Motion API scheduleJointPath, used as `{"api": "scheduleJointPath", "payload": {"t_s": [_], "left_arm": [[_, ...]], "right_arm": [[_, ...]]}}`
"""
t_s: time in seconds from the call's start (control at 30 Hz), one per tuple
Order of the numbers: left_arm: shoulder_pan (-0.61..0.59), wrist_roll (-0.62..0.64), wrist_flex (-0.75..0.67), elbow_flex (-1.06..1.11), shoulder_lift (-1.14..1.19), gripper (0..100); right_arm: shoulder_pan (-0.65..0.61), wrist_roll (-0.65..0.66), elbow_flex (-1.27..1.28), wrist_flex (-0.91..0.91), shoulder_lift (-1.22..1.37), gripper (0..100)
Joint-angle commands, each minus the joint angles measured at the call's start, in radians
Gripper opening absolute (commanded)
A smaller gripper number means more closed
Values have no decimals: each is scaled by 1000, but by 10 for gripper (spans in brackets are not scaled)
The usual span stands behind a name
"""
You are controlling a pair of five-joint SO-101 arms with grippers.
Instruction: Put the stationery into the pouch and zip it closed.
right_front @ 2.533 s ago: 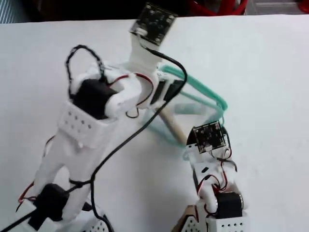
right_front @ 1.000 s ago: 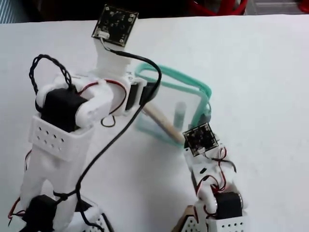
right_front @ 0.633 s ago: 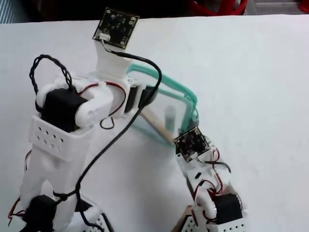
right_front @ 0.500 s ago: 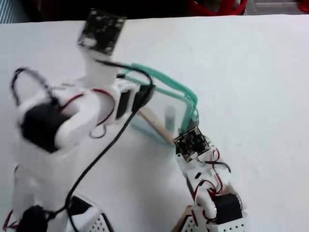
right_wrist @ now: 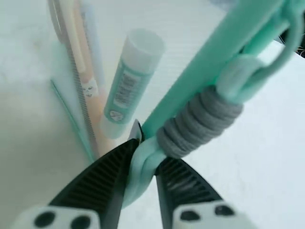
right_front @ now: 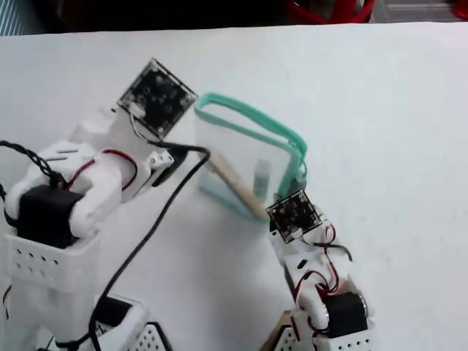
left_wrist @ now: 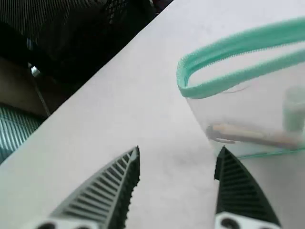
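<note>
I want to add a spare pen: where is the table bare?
Bare table right of the pouch and beyond it. Crowded near side: right gripper clamps its zip edge, left gripper open beside it.

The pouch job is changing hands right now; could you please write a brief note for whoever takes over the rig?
Left gripper: open, over the table beside the pouch, touching nothing.
Right gripper: shut on the pouch's green zip edge, next to the zip pull.
Done: glue stick and pencil lie inside the pouch.
Left: the zip gapes open; pull it closed.
</note>
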Motion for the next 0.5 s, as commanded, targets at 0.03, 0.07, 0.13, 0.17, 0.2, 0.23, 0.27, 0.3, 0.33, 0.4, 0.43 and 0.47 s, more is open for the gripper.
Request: {"api": "scheduleJointPath", "payload": {"t_s": [0.03, 0.07, 0.13, 0.17, 0.2, 0.23, 0.27, 0.3, 0.33, 0.4, 0.43, 0.47], "left_arm": [[-143, -26, -462, 253, -82, 252], [-180, 0, -592, 328, -81, 252], [-213, 121, -850, 508, -65, 252], [-214, 186, -984, 601, -53, 252], [-214, 250, -1114, 683, -38, 252], [-214, 307, -1250, 758, -22, 251], [-213, 361, -1372, 815, -4, 249], [-213, 404, -1470, 853, 15, 236], [-213, 440, -1539, 873, 35, 216], [-211, 503, -1577, 864, 71, 186], [-206, 531, -1576, 852, 91, 183], [-193, 569, -1570, 845, 110, 186]], "right_arm": [[8, 9, -32, -1, -4, 19], [5, 9, -32, -1, -4, 19], [4, 9, -32, -1, -4, 19], [2, 9, -32, -2, -4, 19], [2, 9, -32, -8, -4, 19], [2, 9, -31, -12, -4, 19], [2, 9, -31, -13, -4, 19], [2, 9, -31, -13, -4, 19], [2, 9, -31, -10, -4, 19], [2, 9, -31, -8, -4, 19], [2, 9, -31, -8, -4, 19], [2, 9, -31, -8, -4, 19]]}}
